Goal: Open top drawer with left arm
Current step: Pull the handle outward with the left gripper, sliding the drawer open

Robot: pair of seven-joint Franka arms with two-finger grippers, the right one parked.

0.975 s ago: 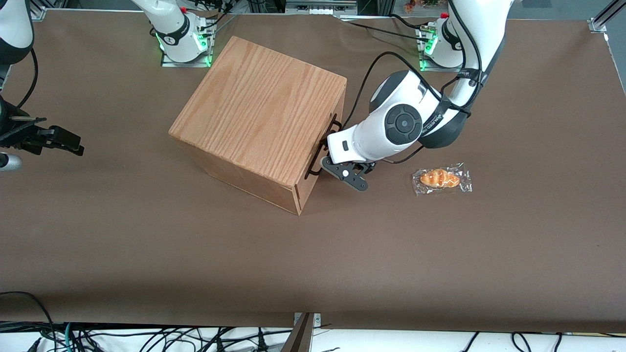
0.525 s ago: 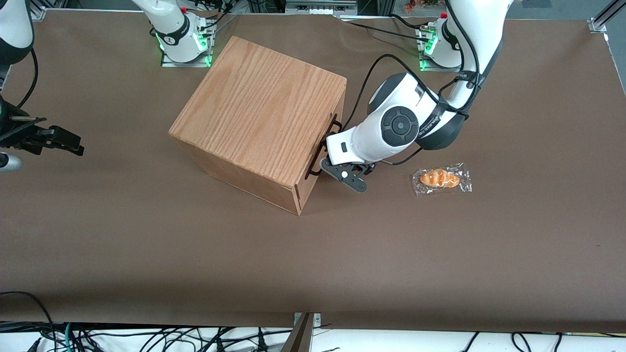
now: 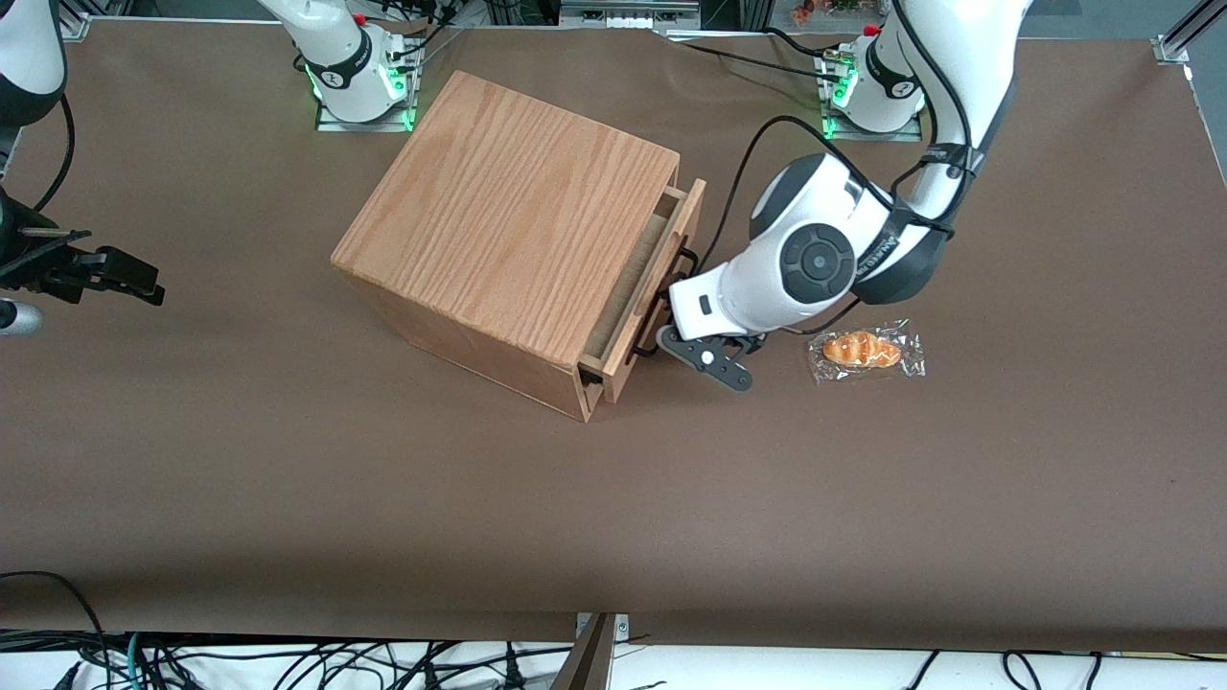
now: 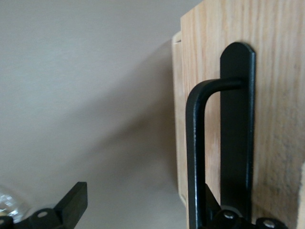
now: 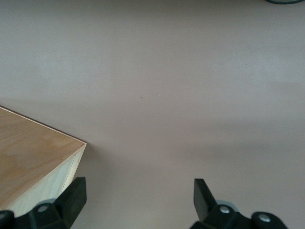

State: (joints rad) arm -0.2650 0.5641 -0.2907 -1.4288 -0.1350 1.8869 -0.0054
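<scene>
One wide, shallow light-wood top drawer [image 3: 652,287] is now standing partly out of the oak-grain cabinet box [image 3: 508,225], where half a second ago its front was sitting flush with the box; a strip of its interior is showing between the box's top edge and the drawer front. The pull is plainly under way, though by the look of it the drawer is only a short way out and the task is needing more travel. The cabinet is sitting angled on the brown surface [image 3: 288,479], with the drawer front facing the working arm's end.

Its long thin black U-shaped bar handle [image 4: 195,157] is lying between the parted fingers of the black two-finger gripper [image 3: 682,337], which is hooking the bar rather than pinching it: one finger [image 4: 71,202] is standing well clear of the bar, the other tucked close against the drawer front. The bulky white left arm [image 3: 815,259] has drawn away from the cabinet, its forearm lying low and its wrist block pointing at the drawer front.

A plastic-wrapped orange bread roll [image 3: 863,350] is lying on the surface near the gripper.
</scene>
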